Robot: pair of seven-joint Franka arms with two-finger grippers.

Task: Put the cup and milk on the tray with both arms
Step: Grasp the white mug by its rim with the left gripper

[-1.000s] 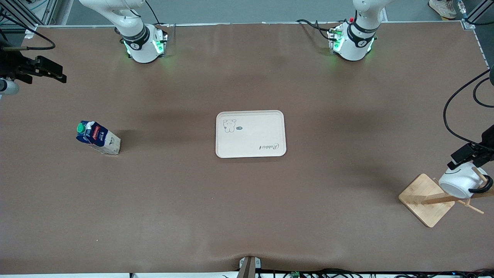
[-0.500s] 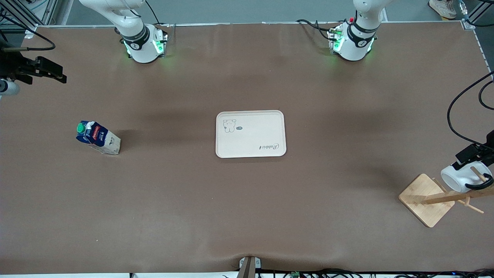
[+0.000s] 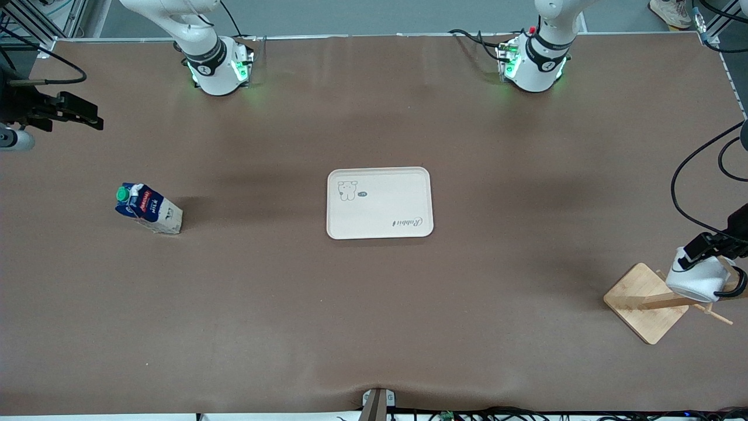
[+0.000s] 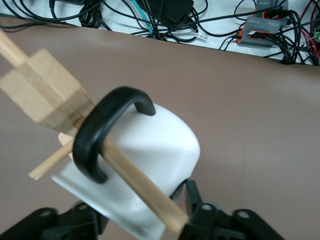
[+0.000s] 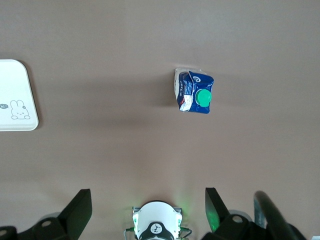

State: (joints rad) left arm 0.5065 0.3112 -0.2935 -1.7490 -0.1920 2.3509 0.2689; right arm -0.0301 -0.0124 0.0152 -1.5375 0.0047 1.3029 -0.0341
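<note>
I count one cup [image 3: 696,281]; one milk [image 3: 148,209] carton; one tray [image 3: 379,203]; one bamboo rack [image 3: 648,300] with its pegs; two arms, so two grippers, the left gripper [image 3: 706,250] and the right gripper [image 3: 70,112]; one table [image 3: 374,304].

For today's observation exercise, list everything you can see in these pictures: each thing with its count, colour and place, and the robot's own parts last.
tray: one, cream, middle of the table.
milk: one, blue and beige with green cap, standing toward the right arm's end.
cup: one, white with black handle, hanging on a rack peg.
rack: one, bamboo, toward the left arm's end.
table: one, brown.
cables: many, mostly black, past the table's edge.
left pincer: one, black, fingers either side of the cup.
right pincer: one, black, open, above the table.
</note>
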